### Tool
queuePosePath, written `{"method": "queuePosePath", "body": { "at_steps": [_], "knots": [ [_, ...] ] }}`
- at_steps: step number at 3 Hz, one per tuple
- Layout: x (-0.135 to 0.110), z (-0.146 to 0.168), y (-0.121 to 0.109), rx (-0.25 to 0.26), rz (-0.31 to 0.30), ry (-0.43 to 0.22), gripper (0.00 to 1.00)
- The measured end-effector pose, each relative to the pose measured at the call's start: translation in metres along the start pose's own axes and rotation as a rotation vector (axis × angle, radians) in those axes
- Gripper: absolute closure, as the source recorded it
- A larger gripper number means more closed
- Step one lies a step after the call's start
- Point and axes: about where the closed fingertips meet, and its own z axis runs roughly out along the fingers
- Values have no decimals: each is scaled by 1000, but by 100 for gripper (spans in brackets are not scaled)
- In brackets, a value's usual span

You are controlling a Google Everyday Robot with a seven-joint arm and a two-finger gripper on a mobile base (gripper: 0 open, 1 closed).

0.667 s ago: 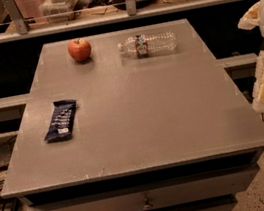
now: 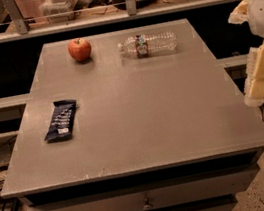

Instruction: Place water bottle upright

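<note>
The water bottle [image 2: 147,45] is seen lying on its side near the far edge of the counter [image 2: 141,126], a little right of the middle. It is made of clear ribbed plastic, and a narrow dark band with red is wrapped round it. Its cap end is turned left, towards a round, glossy red apple [image 2: 79,49] that is set near the far left corner, apart from the bottle. A flat, dark blue snack wrapper [image 2: 60,120] with pale printing is laid near the left edge, about halfway along it.

The counter top is a matte grey slab with a faintly speckled surface, and drawer fronts [image 2: 143,199] are fitted below its front edge.

The gripper [image 2: 263,74], padded in cream-yellow blocky material under a white rounded housing, is held just off the right edge, well apart from the bottle. It is fully open.
</note>
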Motion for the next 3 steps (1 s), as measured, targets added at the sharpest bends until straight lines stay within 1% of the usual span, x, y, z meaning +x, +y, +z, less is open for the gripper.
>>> {"method": "queuePosePath", "body": {
  "at_steps": [1,2,3],
  "knots": [
    [-16,8,-14,9,-75,-29,0],
    [-37,19,-35,8,-182,-58,0],
    [-52,24,-53,-47,-187,-163,0]
  ]
}}
